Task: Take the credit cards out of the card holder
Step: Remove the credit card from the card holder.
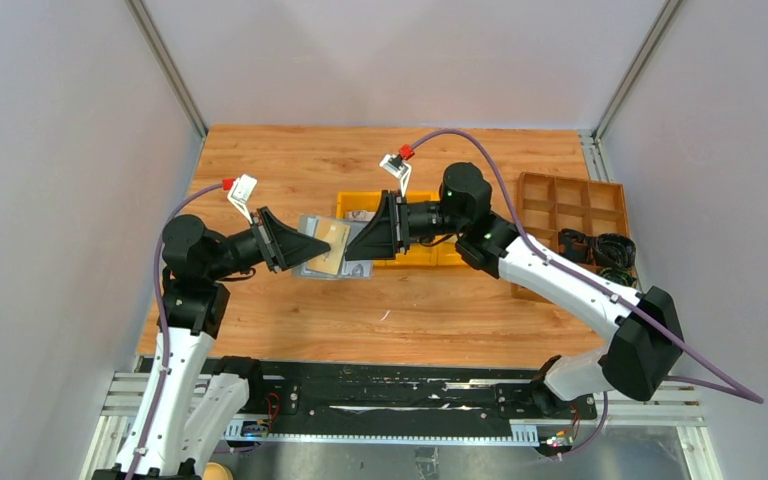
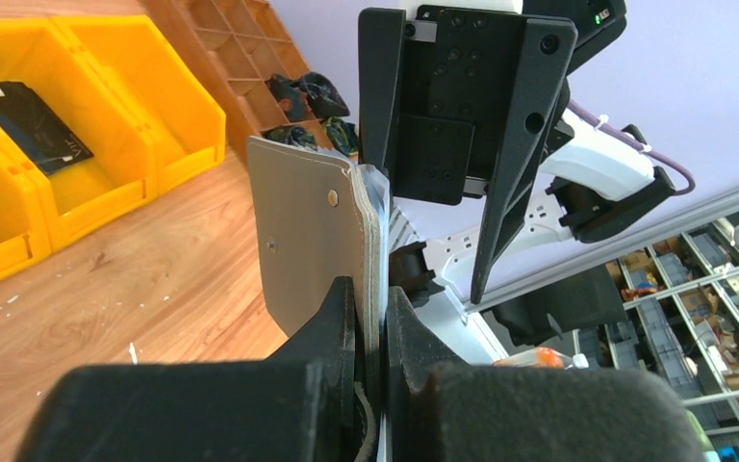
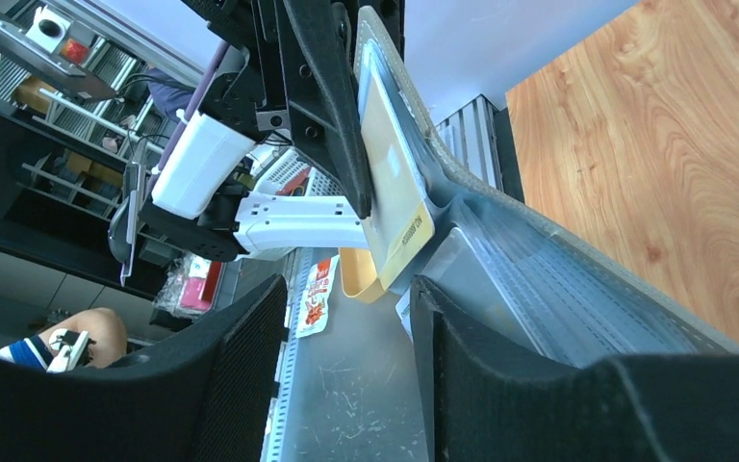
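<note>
jaws on left gripper (image 2: 370, 300) clamp the card holder (image 2: 303, 231); right gripper (image 3: 346, 294) jaws stand apart.

Top view high over the near edge, looking steeply down on the wooden table (image 1: 410, 320), both wrist views close, facing each other, all three sharing the card holder (image 1: 357, 268).

Yellow bin (image 1: 420, 256) sits on the table well below the card holder (image 1: 311, 227).
</note>
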